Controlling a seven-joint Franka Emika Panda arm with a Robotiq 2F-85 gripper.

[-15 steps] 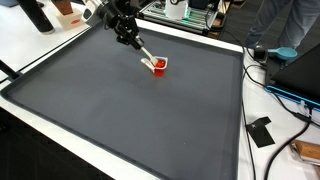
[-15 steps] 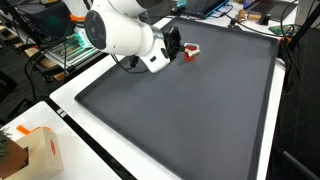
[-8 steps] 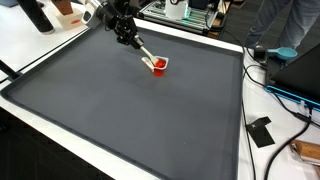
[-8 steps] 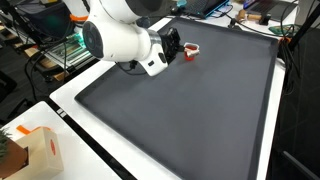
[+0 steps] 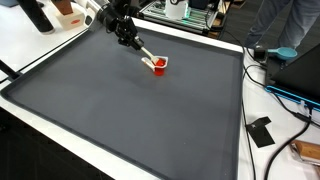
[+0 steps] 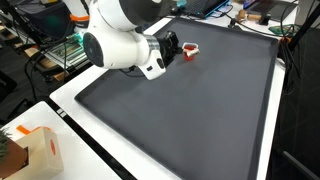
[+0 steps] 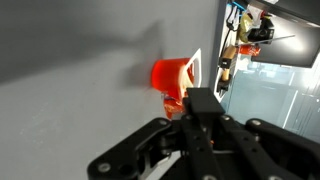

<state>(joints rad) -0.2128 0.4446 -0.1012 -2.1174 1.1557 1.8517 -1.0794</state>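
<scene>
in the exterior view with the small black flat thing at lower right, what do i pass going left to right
dark object → gripper → red cup → black flat object → brown thing

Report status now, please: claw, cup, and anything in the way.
Claw low over the mat, seems shut on a pale stick. Stick tip at the red cup, cup near far edge. No obstacle seen around the cup.
</scene>
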